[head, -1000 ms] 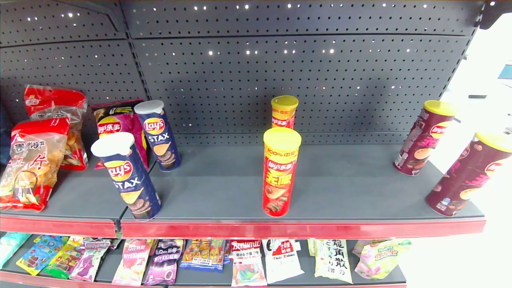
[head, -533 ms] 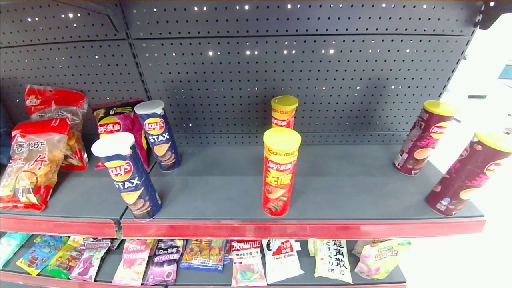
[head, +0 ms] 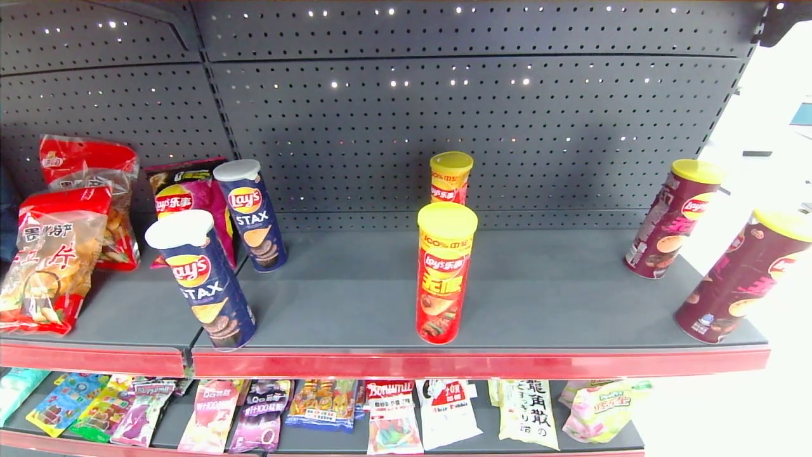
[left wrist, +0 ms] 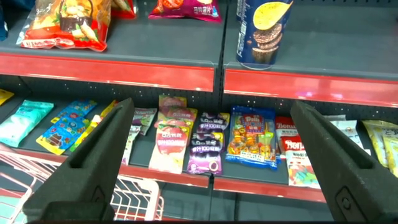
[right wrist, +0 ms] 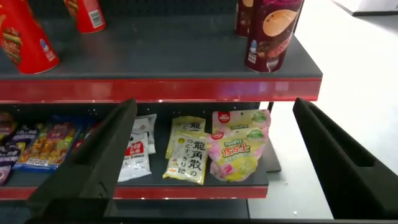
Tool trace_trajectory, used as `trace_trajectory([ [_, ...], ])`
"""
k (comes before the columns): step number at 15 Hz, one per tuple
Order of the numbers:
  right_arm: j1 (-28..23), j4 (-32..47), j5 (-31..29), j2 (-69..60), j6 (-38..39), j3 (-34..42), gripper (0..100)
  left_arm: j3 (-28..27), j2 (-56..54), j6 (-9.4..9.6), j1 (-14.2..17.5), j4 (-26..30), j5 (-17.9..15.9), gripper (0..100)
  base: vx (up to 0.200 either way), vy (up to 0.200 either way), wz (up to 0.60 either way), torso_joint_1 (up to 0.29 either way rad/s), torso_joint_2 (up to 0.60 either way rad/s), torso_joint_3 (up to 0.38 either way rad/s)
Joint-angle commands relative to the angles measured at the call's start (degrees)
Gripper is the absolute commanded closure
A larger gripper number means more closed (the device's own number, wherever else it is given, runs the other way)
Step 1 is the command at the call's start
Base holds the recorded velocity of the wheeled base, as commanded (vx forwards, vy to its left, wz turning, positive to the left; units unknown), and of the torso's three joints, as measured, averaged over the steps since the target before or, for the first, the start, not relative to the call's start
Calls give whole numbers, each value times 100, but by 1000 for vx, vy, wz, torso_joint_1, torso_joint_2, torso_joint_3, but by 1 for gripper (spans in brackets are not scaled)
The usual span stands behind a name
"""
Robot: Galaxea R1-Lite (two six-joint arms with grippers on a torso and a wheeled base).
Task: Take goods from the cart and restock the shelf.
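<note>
The dark shelf [head: 545, 289] with a red front lip carries two blue chip cans [head: 202, 279], two red cans with yellow lids [head: 444, 273] and two maroon cans [head: 672, 218]. My left gripper [left wrist: 212, 106] hangs open and empty in front of the lower shelf, below a blue can [left wrist: 261, 31]. A white wire cart [left wrist: 134, 199] shows at the corner by its finger. My right gripper [right wrist: 216, 102] is open and empty too, facing the shelf's right end under a maroon can [right wrist: 270, 31].
Red snack bags [head: 54, 254] and a purple chip bag [head: 184, 197] stand at the shelf's left. Several flat candy and snack packets [head: 393, 412] lie on the lower shelf. Bare shelf floor lies between the red and maroon cans. The shelf ends at the right, beside bright floor.
</note>
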Motion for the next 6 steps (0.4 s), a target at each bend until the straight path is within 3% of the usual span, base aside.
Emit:
trace_trajectory([
  [1,0,0,3,7,0,2,0,0,0,0,4,-2,2,0,0,0,0,0,0,0],
  [6,0,0,3,7,-9,2,0,0,0,0,4,-2,2,0,0,0,0,0,0,0],
])
